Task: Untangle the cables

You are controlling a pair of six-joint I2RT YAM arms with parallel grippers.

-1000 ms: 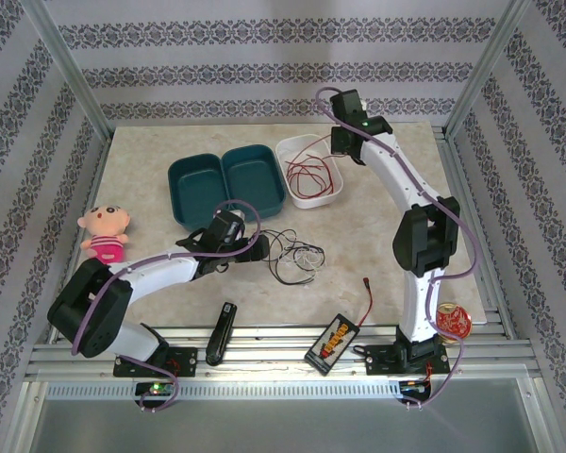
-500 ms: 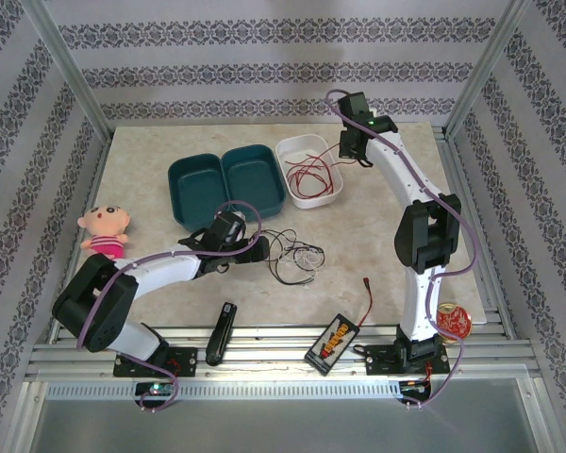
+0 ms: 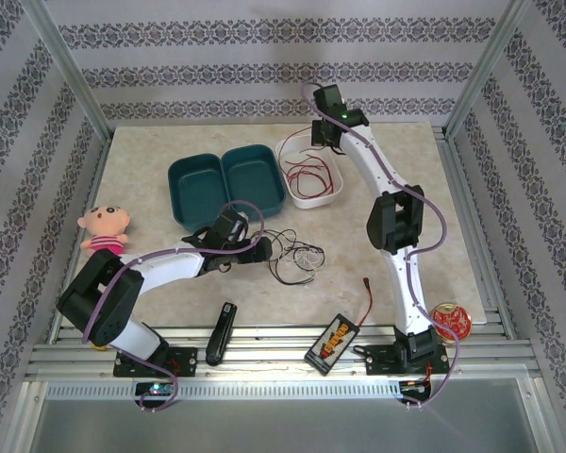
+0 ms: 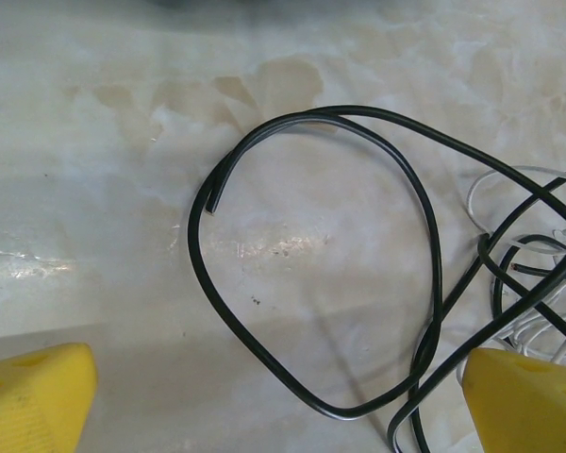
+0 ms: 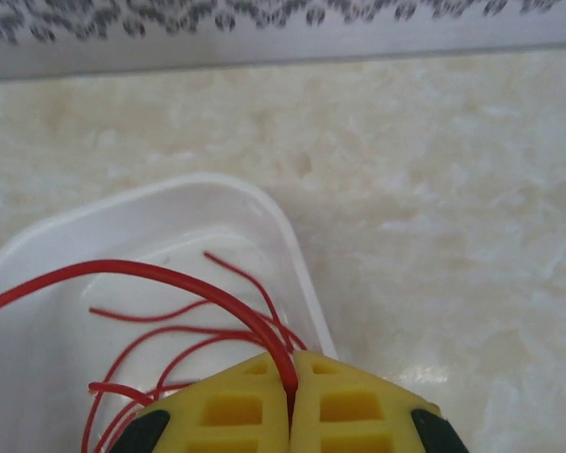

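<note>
Right gripper (image 5: pixel 291 370) pinches the red cable (image 5: pixel 170 274) over the white tray (image 5: pixel 297 260) at the table's (image 3: pixel 151 151) 12 o'clock — left gripper (image 4: pixel 283 387) gapes wide, empty, above the black cable (image 4: pixel 193 274).

The red cable (image 5: pixel 170 274) is a very thin, glossy wire lying in loose, overlapping loops inside a white tub (image 3: pixel 332 193) at the far middle of the table (image 3: pixel 151 151). One strand arches up out of the heap and is pinched between the closed pads of the right gripper (image 5: pixel 291 377).

The black cable (image 4: pixel 330 111) lies flat on the table near the middle. One cut end curls into a wide open loop; its right side crosses over itself. The white cable (image 3: pixel 308 256) is a small coil just right of it, and black strands run across it – the two are tangled there.
</note>
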